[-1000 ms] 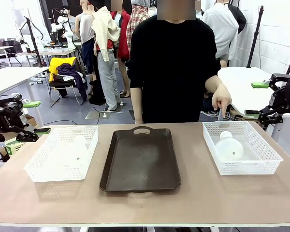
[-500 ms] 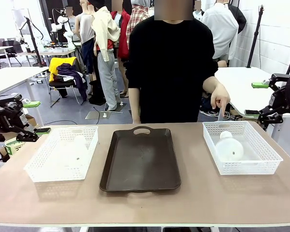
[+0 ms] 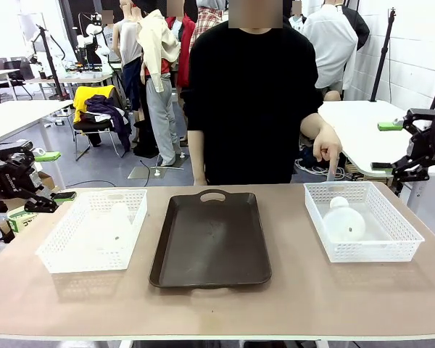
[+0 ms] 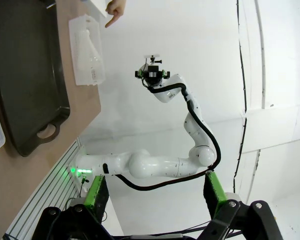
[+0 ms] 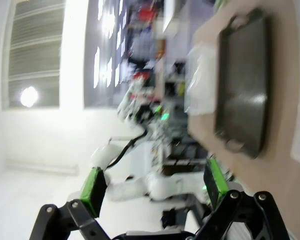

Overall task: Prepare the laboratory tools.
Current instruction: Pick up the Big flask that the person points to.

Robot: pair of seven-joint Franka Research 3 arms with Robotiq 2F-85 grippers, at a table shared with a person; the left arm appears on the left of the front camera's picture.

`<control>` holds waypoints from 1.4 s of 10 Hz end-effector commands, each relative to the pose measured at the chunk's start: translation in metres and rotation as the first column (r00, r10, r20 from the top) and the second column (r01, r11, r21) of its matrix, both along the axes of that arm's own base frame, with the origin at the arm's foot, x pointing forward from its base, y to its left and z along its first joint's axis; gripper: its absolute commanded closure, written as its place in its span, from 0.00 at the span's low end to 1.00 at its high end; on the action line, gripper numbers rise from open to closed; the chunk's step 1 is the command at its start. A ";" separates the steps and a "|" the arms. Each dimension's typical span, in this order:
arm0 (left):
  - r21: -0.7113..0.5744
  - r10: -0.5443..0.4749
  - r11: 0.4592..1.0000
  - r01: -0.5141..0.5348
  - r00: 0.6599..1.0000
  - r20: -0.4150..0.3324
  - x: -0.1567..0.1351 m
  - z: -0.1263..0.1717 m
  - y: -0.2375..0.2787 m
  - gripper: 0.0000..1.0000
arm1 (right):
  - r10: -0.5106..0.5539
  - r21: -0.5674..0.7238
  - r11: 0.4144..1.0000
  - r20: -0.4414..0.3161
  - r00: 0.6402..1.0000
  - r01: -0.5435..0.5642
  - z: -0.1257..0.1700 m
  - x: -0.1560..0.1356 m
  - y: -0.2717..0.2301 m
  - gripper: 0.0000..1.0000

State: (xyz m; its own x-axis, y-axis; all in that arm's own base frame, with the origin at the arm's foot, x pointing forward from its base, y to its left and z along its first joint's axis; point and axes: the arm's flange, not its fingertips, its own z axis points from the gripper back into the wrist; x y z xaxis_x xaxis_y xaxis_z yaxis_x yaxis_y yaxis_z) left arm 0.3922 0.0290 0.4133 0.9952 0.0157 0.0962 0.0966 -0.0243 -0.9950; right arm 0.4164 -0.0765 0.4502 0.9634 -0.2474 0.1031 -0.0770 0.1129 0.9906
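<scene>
One frosted-white flask (image 3: 346, 222) lies in the white basket (image 3: 401, 230) at the right, and also shows in the left wrist view (image 4: 90, 46). A second flask (image 3: 117, 220) lies faintly visible in the left basket (image 3: 61, 255). The person's hand (image 3: 327, 148) points a finger down at the right basket's far edge. My left gripper (image 3: 55, 175) hovers open off the table's left side, empty, with fingers (image 4: 96, 193) spread. My right gripper (image 3: 386, 146) hangs open beyond the table's right far corner, empty, its fingers (image 5: 93, 189) wide apart.
A dark brown tray (image 3: 212, 241) with handles lies bare in the middle of the table between the baskets; it shows in the wrist views too (image 4: 25, 75) (image 5: 242, 85). The person stands at the far edge. The near strip of table (image 3: 217, 308) is bare.
My right arm has moved slightly; its wrist view is blurred. The person has shifted a little left, hand still pointing. My left arm has not moved.
</scene>
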 end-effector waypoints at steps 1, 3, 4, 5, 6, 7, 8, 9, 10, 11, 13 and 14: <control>-0.011 -0.004 1.000 0.004 1.000 0.002 -0.001 0.002 0.002 0.00 | -0.166 -0.193 0.967 0.002 0.986 0.164 0.043 0.002 0.007 0.00; -0.011 -0.004 1.000 0.004 1.000 0.002 -0.001 0.002 0.002 0.00 | -0.280 -0.434 0.857 0.056 0.958 0.276 0.078 0.013 0.019 0.00; -0.011 -0.004 1.000 0.004 1.000 0.002 -0.001 0.002 0.002 0.00 | -0.316 -0.553 0.778 0.066 0.947 0.298 0.088 0.020 0.030 0.00; -0.011 -0.004 1.000 0.004 1.000 0.002 -0.001 0.002 0.002 0.00 | -0.372 -0.674 0.675 0.039 0.927 0.299 0.089 0.031 0.042 0.00; -0.011 -0.004 1.000 0.004 1.000 0.002 -0.001 0.002 0.002 0.00 | -0.440 -0.779 0.557 0.018 0.898 0.289 0.085 0.044 0.053 0.00; -0.011 -0.004 1.000 0.004 1.000 0.002 -0.001 0.002 0.002 0.00 | -0.498 -0.834 0.479 0.001 0.867 0.276 0.077 0.055 0.061 0.00; -0.011 -0.004 1.000 0.004 1.000 0.002 -0.001 0.002 0.002 0.00 | -0.536 -0.887 0.391 -0.002 0.844 0.246 0.067 0.064 0.070 0.00; -0.011 -0.004 1.000 0.004 1.000 0.002 -0.001 0.002 0.002 0.00 | -0.533 -0.917 0.367 -0.069 0.844 0.157 0.058 0.074 0.077 0.00; -0.011 -0.004 1.000 0.004 1.000 0.002 -0.001 0.002 0.002 0.00 | -0.523 -0.930 0.356 -0.116 0.844 0.093 0.049 0.082 0.082 0.00; -0.011 -0.004 1.000 0.004 1.000 0.002 -0.001 0.002 0.002 0.00 | -0.520 -0.939 0.341 -0.144 0.842 0.050 0.041 0.090 0.085 0.00; -0.011 -0.004 1.000 0.004 1.000 0.002 -0.001 0.002 0.002 0.00 | -0.503 -0.949 0.316 -0.180 0.846 -0.014 0.023 0.098 0.088 0.00; -0.011 -0.004 1.000 0.004 1.000 0.002 -0.001 0.002 0.002 0.00 | -0.491 -0.953 0.304 -0.161 0.856 -0.004 0.019 0.100 0.086 0.00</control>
State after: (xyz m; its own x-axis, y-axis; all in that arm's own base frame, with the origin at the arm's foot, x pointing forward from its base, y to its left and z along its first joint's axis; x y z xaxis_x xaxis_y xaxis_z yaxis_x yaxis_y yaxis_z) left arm 0.3919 0.0289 0.4126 0.9954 0.0153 0.0943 0.0947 -0.0255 -0.9952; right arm 0.5081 0.0129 0.4659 0.8750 -0.4765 0.0857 0.4571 0.8714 0.1783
